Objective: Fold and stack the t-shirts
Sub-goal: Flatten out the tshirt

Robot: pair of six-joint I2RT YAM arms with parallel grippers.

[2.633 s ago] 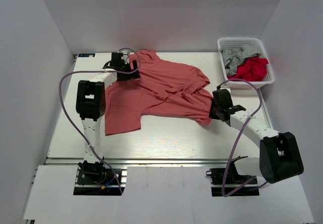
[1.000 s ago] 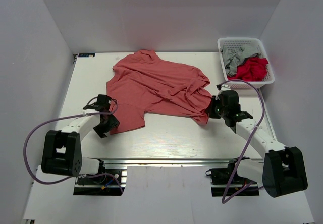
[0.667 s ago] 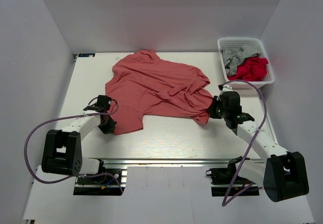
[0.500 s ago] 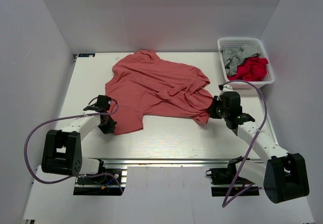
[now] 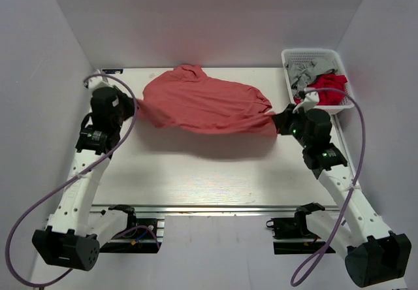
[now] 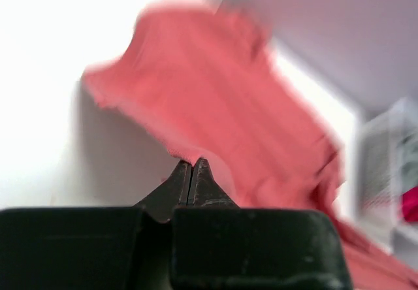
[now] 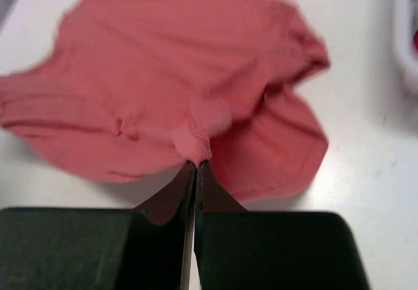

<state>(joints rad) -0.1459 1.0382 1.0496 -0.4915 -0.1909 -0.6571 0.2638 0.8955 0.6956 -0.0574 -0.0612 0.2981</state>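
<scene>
The left gripper (image 6: 191,170) and right gripper (image 7: 196,168) are each pinching tight one soft salmon-red cloth t-shirt (image 5: 202,104) stretching between them.

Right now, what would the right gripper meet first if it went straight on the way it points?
The salmon-red t-shirt: the right gripper pinches its edge, and more cloth lies straight ahead, though depth is unclear.

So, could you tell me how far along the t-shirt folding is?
Nothing is folded or stacked yet. The left gripper and right gripper each pinch an edge of the salmon-red cloth t-shirt, stretched between them. Folding it remains, then the grey garment and red garment in the white mesh basket.
</scene>
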